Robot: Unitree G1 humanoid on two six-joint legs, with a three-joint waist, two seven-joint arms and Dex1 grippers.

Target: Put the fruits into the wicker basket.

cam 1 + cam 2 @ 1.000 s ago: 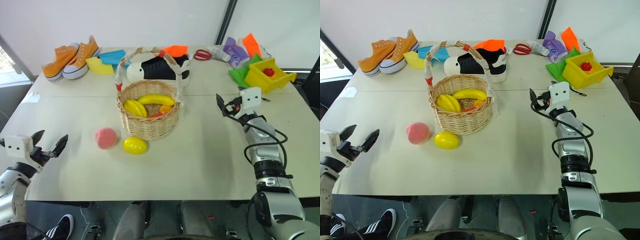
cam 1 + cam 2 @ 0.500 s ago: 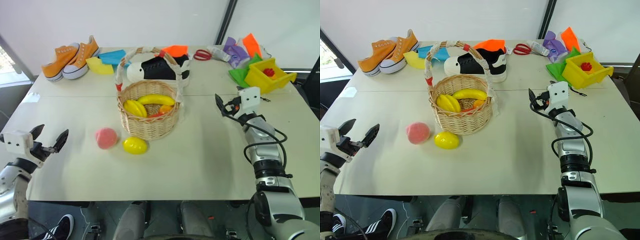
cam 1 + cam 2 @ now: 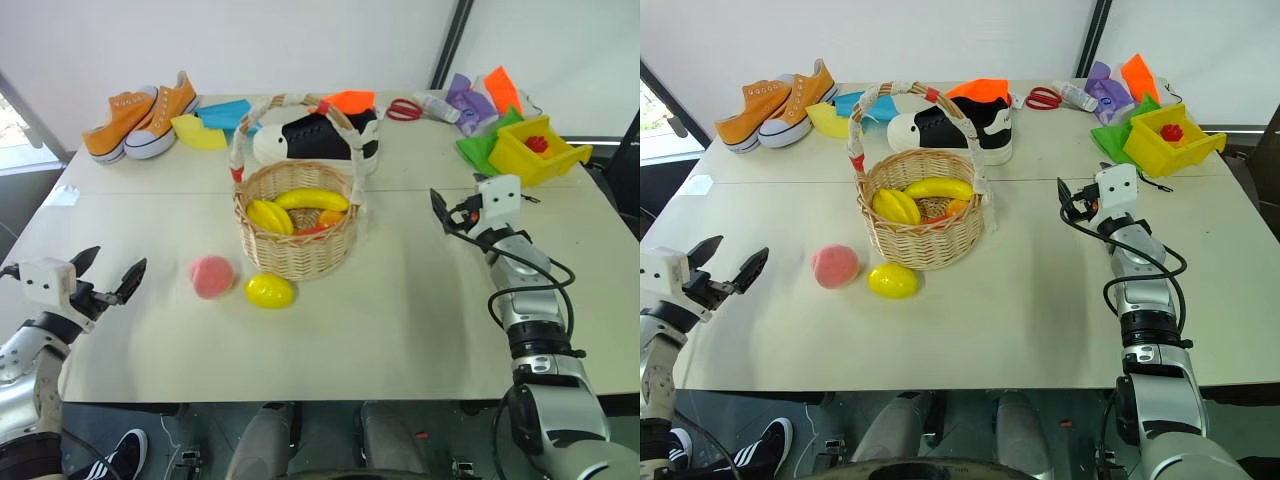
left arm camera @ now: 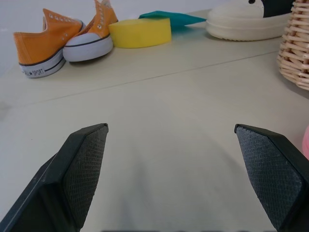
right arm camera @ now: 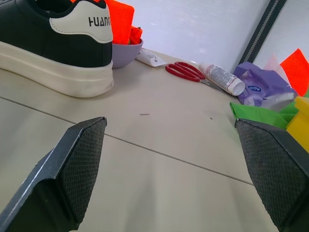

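Observation:
The pink peach (image 3: 212, 276) and the yellow lemon (image 3: 270, 291) lie side by side on the table, just in front of the wicker basket (image 3: 300, 255). The basket holds a banana and other small pieces. My left gripper (image 3: 108, 275) hovers open and empty over the table's left edge, pointing across it, with the peach well to its right. In the left wrist view the peach's edge (image 4: 306, 142) and the basket's wall (image 4: 295, 53) show beside one open finger (image 4: 82, 164). My right gripper (image 3: 445, 212) stands open and empty to the right of the basket.
At the back stand orange sneakers (image 3: 140, 115), a yellow sponge (image 3: 198, 131), a black-and-white shoe (image 3: 320, 138) behind the basket, red scissors (image 3: 404, 109) and a yellow bin (image 3: 538, 150) among coloured scraps at the back right.

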